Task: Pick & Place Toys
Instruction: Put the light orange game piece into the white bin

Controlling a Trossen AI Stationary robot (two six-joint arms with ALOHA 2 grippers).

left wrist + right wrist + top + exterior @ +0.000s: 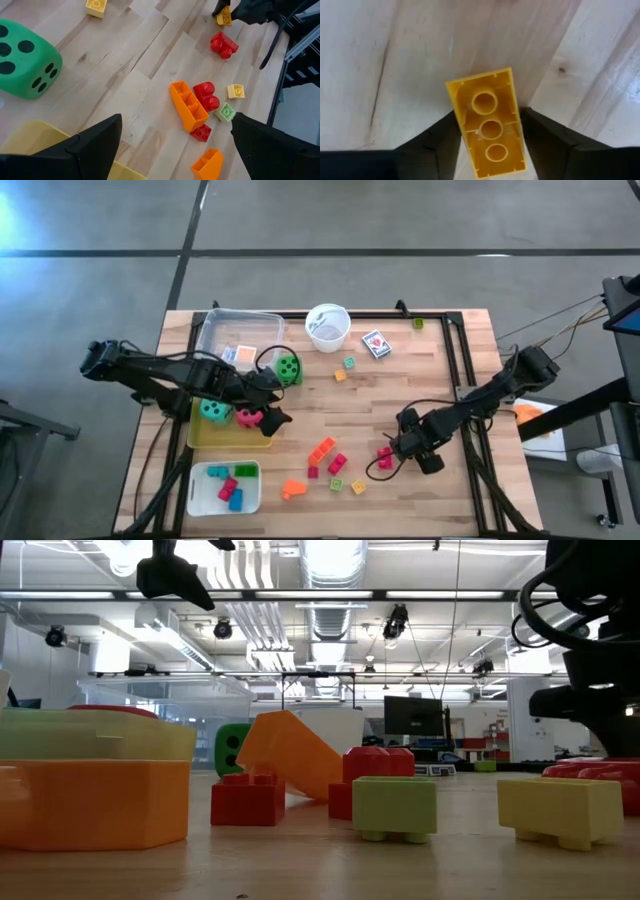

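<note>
Yellow block (489, 125) clamped between tool (490, 150) fingers, hollow underside showing, above wood table (380, 65)

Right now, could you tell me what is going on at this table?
The robot is sorting toys. The right gripper has its fingers on both sides of a yellow block over the table's right half. The left gripper is open and empty above the yellow tray, near the green die.

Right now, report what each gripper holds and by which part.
The right gripper pinches a yellow block by its two long sides, hollow underside facing the wrist camera. The left gripper is open and holds nothing, near the yellow tray.
</note>
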